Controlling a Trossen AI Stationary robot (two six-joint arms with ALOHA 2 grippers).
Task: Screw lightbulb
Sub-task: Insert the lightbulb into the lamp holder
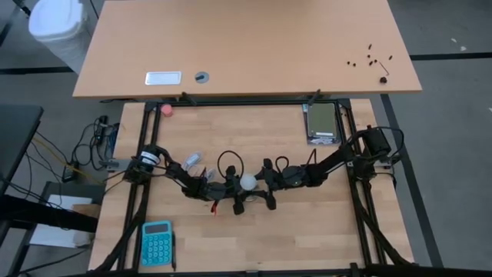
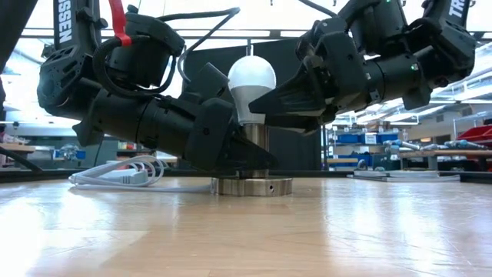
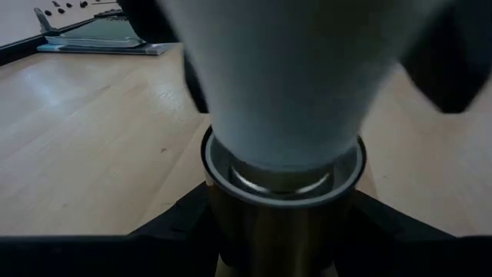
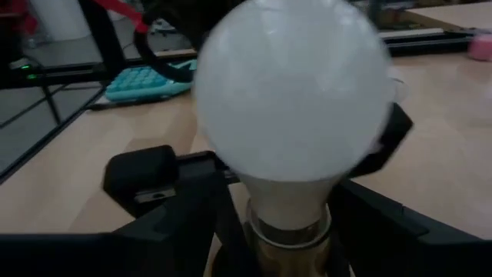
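Both arms crowd the lightbulb (image 2: 252, 82); calculator (image 1: 157, 243) lies well apart.

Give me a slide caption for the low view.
Left gripper braces the socket while right gripper closes around the white lightbulb.

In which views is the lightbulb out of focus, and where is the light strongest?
Left wrist view: the lightbulb is very near and blurred. Right wrist view: its globe is soft and glaring white. Low view: bright windows behind leave both arms as dark shapes, while the bulb stays sharp.
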